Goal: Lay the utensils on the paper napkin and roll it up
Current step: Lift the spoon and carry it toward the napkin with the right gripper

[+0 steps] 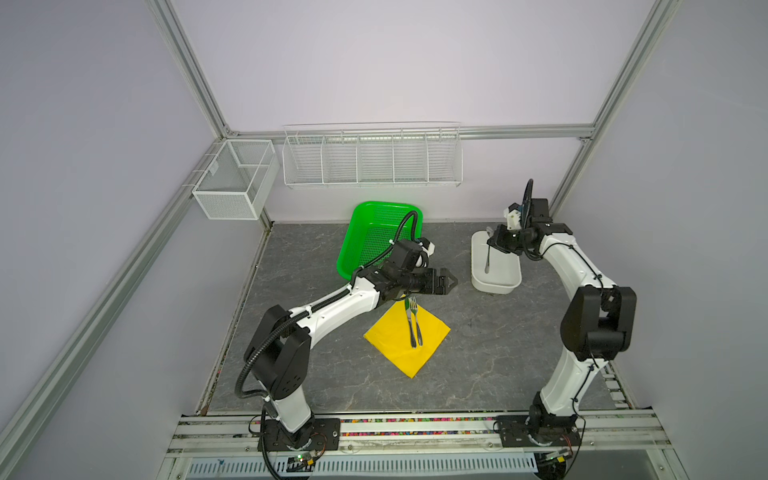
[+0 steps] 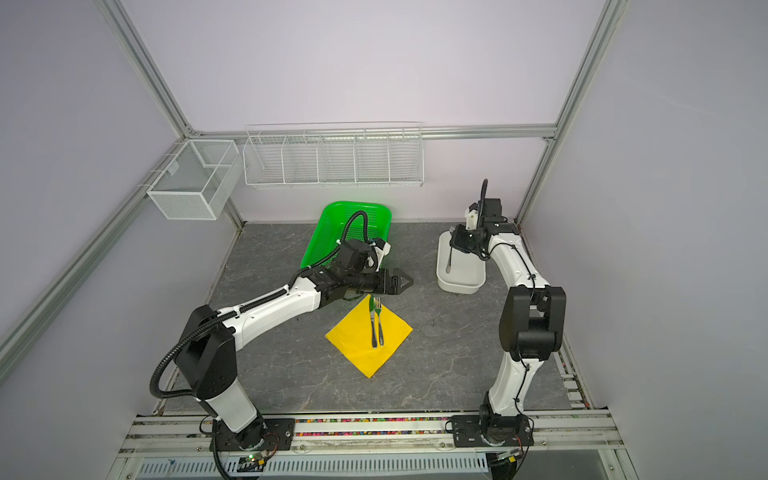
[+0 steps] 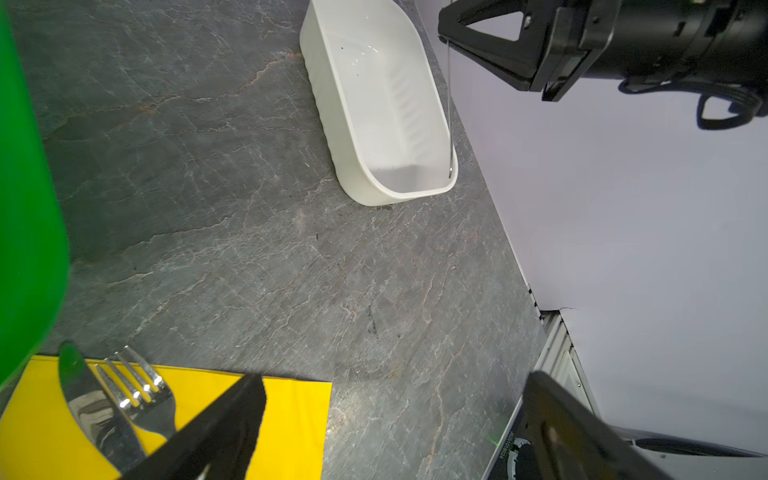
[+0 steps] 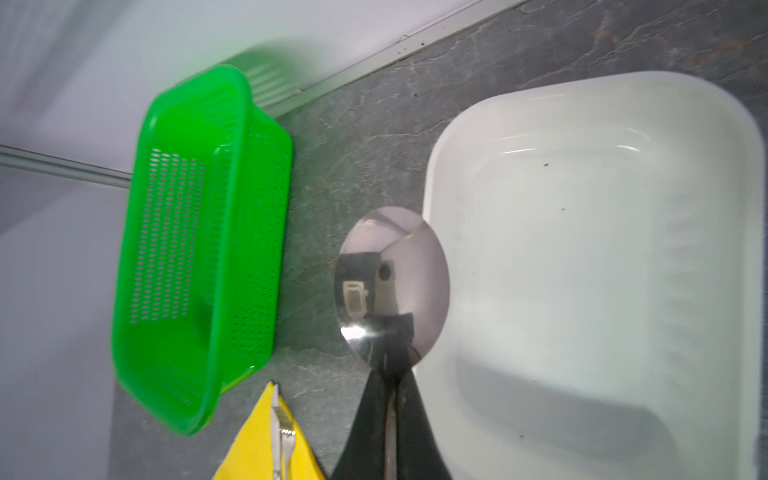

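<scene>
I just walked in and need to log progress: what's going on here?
The right gripper is shut on the spoon, holding it over the white tub. The fork and knife already lie side by side on the yellow napkin, which is flat and not yet rolled. The left gripper is open and empty, hovering by the napkin's far corner.
</scene>
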